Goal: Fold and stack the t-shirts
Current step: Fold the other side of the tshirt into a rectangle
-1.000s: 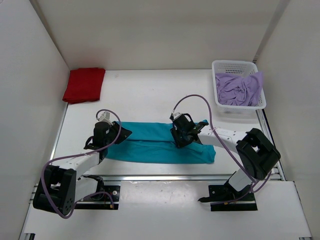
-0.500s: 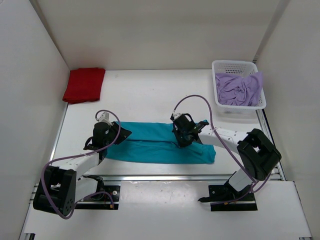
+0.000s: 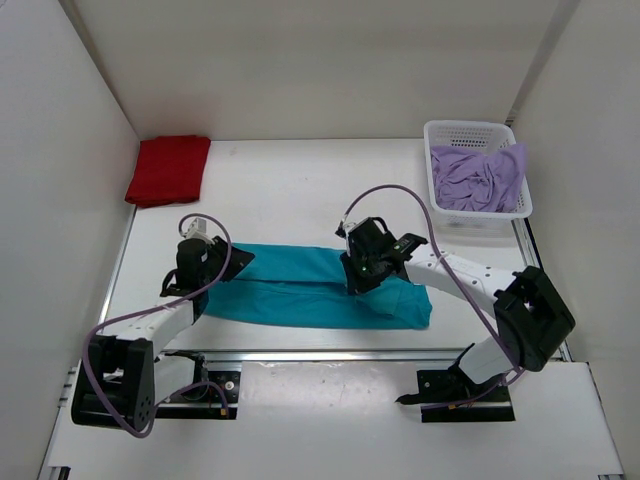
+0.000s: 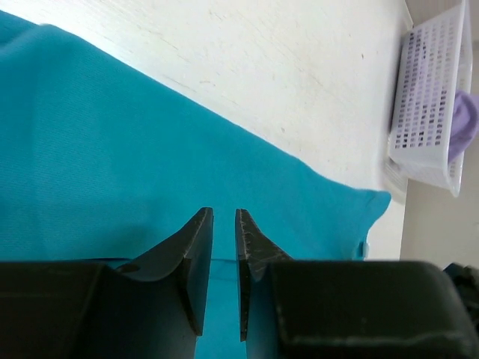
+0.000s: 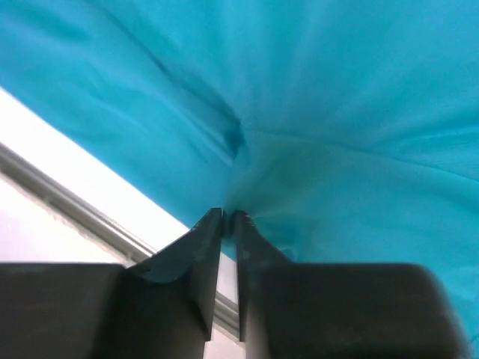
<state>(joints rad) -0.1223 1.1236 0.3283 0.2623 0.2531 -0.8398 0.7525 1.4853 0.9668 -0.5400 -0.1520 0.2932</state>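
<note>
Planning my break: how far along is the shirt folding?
Done: the red shirt lies folded in the far left corner. In hand: the teal shirt is folded to a long strip, the right end effector shut on it, the left end effector at its left end. Left: finishing and stacking it, then the lavender shirt, crumpled in the basket.
</note>
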